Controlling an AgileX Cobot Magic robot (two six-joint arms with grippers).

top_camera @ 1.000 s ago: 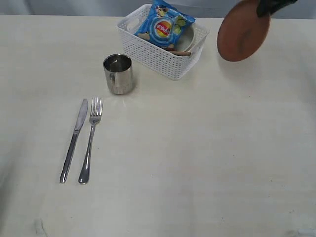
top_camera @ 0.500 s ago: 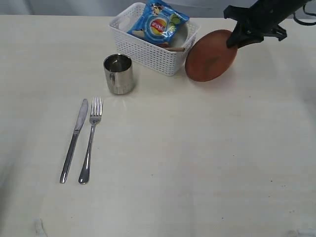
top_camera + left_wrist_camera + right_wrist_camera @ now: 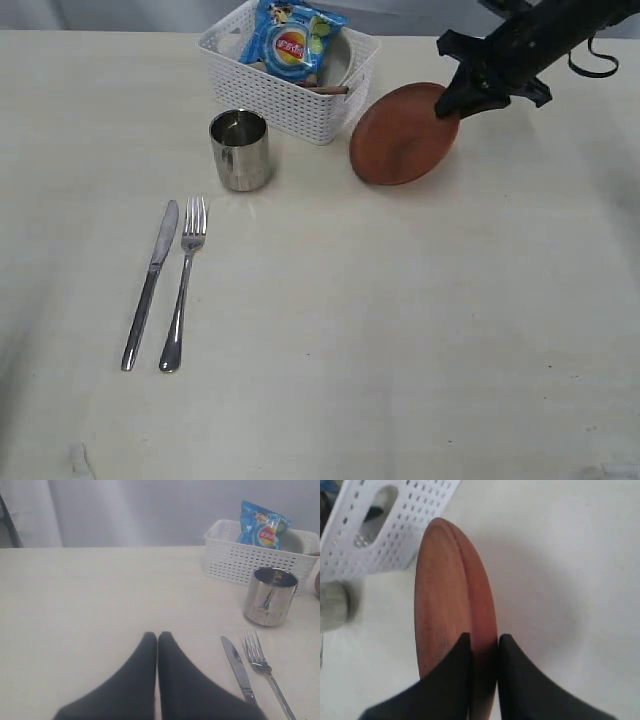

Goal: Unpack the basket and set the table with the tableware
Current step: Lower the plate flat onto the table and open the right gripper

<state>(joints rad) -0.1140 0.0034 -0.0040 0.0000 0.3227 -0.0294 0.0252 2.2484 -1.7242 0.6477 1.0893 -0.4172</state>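
- The right gripper point(image 3: 447, 100) has its fingers pinching the rim of the reddish-brown plate point(image 3: 400, 138), one on each face (the wrist cam shows it edge-on).
- The plate hangs tilted just beside the right end of the white basket point(image 3: 285, 98). Can't tell if its low edge touches the table point(image 3: 420, 330).
- A blue crisp bag point(image 3: 292, 42) is propped in the basket over a pale bowl point(image 3: 338, 58).
- The steel cup point(image 3: 239, 150) stands upright just in front of the basket.
- The knife point(image 3: 150, 285) and fork point(image 3: 183, 285) lie side by side, with the knife on the left.
- The left gripper point(image 3: 157, 639) has its fingers pressed together and holds nothing, with nothing near it.
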